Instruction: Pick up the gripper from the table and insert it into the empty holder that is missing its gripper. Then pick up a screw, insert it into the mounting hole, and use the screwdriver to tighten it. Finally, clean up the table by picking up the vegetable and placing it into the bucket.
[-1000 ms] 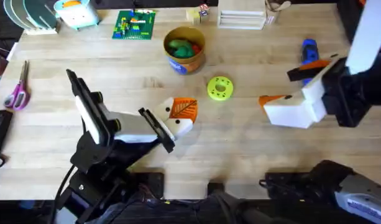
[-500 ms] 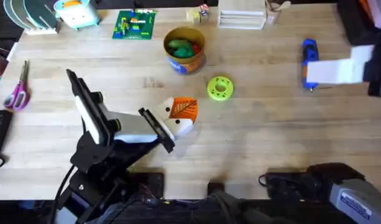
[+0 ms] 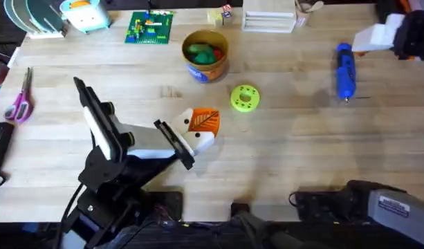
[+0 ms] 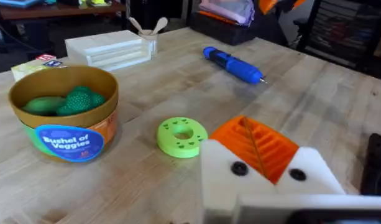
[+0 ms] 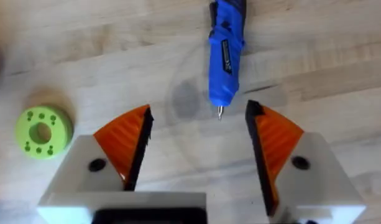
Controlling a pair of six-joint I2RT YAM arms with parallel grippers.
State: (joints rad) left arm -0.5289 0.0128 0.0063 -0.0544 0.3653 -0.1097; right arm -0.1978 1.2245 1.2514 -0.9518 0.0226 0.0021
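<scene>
The right gripper (image 5: 196,140) is being held with fingers spread wide and empty above the screwdriver (image 5: 225,53), seemingly lined up for grasping; the left fingers' state cannot be told.

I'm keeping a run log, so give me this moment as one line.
left gripper: low on table, state unclear | right gripper: open above screwdriver | bucket: holds green vegetables

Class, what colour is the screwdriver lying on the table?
Bright blue screwdriver; the right wrist view shows it best.

lime-green disc (image 3: 245,97), purple scissors (image 3: 19,104), green brick plate (image 3: 150,28).
</scene>
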